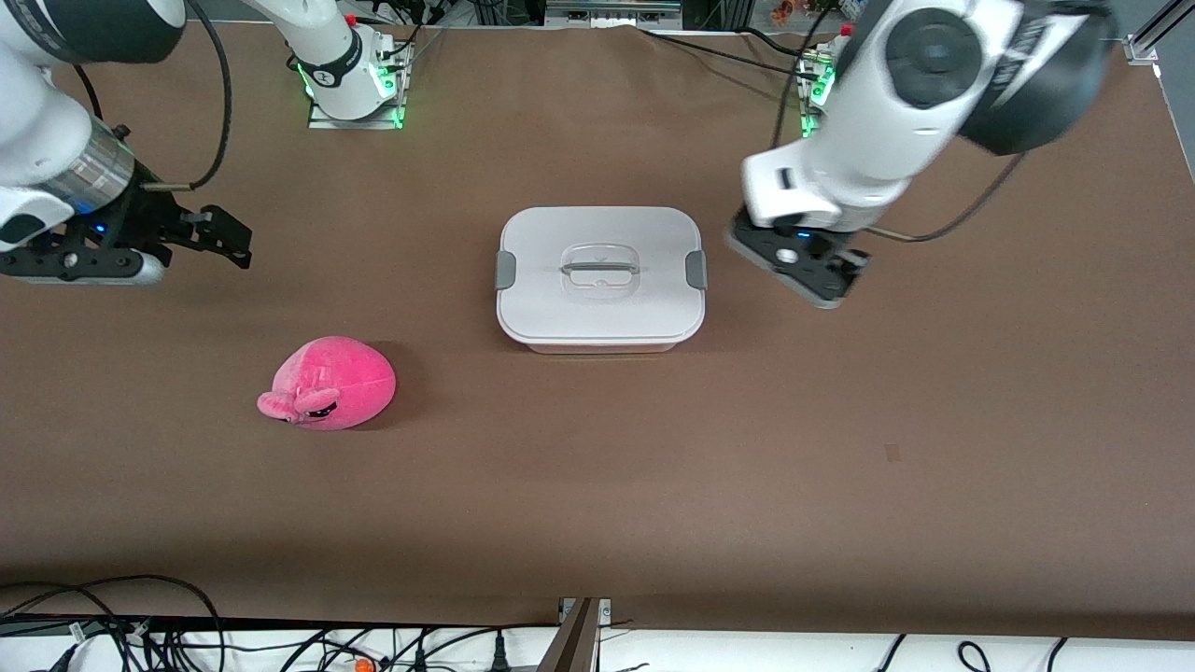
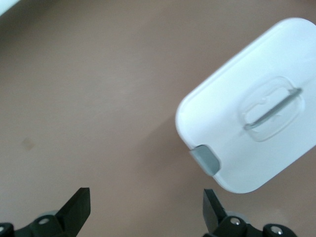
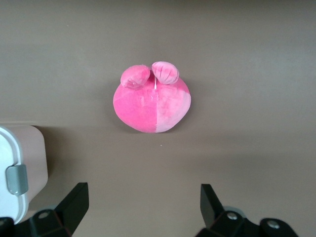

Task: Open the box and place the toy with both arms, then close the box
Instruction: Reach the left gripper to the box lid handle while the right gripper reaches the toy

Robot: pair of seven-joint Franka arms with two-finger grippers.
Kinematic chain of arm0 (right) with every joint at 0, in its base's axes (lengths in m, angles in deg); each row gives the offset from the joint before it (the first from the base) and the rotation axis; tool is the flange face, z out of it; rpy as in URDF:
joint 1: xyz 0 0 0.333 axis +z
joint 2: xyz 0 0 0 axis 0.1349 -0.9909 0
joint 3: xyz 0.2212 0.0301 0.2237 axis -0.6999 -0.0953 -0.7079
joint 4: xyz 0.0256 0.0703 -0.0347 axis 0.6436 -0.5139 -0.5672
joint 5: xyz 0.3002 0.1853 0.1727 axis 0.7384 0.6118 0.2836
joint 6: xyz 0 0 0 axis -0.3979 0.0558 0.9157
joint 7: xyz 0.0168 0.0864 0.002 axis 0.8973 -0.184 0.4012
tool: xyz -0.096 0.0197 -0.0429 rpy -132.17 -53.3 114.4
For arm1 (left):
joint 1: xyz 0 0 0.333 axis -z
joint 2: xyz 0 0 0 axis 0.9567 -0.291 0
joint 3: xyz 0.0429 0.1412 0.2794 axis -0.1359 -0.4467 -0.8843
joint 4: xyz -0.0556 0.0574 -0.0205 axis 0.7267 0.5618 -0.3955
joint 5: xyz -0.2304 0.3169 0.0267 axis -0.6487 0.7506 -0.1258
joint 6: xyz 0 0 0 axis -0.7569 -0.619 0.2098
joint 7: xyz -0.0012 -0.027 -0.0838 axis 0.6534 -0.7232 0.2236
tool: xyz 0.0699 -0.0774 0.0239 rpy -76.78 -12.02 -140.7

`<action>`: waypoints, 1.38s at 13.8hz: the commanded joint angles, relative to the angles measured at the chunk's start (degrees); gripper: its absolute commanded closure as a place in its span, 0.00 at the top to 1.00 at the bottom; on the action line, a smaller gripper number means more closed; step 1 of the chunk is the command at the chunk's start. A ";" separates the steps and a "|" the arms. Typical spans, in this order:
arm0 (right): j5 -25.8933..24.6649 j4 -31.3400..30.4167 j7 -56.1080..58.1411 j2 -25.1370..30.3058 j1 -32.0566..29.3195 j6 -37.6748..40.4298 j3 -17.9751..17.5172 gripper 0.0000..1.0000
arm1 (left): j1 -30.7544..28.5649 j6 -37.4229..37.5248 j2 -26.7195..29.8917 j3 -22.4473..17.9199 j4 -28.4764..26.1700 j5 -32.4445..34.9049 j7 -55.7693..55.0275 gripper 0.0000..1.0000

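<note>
Brown table (image 1: 597, 485) fills the shot, wide and flat. Two white arms up in the air: left arm (image 1: 896, 103) comes in from its base at the top, right arm (image 1: 56, 140) swings in from the right arm's end of the table.

Box (image 1: 600, 278) sits mid-table, white lid (image 1: 600, 271) on flat, grey clips (image 1: 695, 270) at both short ends, clear recessed handle (image 1: 599, 269) in the middle of the lid. Lid's on, box closed.

Left gripper (image 1: 810, 264) hangs over bare table just beside the box, on the side w/ the clip toward the left arm's end. Jaws spread wide, nothing between them; in the left wrist view both fingertips (image 2: 79, 207) stand apart w/ that clip and the box corner just ahead.

Right gripper (image 1: 229, 238) over bare table toward the right arm's end, well apart from the box. Fingers released, wide, gripping nothing.

Toy (image 1: 329, 384), bright pink plush, lies on the table nearer the front camera than the box, toward the right arm's end. Dark-eyed face turned toward the front camera. Right wrist view shows its two ears (image 3: 150, 75) up top of the round body, box corner at the edge.
</note>
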 commanded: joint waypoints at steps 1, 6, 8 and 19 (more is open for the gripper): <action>-1.77 1.32 0.11 -2.97 0.73 -1.01 -0.48 1.00 | 5.00 -2.52 -2.14 0.70 -0.71 -0.51 1.35 1.00; -0.99 1.32 0.10 -14.21 0.20 -7.67 -0.39 1.00 | 10.28 -11.66 -9.00 2.29 -0.71 0.72 11.09 1.00; 0.15 1.32 0.28 -18.07 0.11 -12.34 -0.39 1.00 | 11.86 -14.38 -10.93 2.29 -0.80 1.07 15.39 1.00; 3.49 -1.13 0.29 -26.44 -0.86 -21.14 -0.39 0.99 | 16.00 -24.77 -13.75 2.29 -6.78 10.12 17.87 1.00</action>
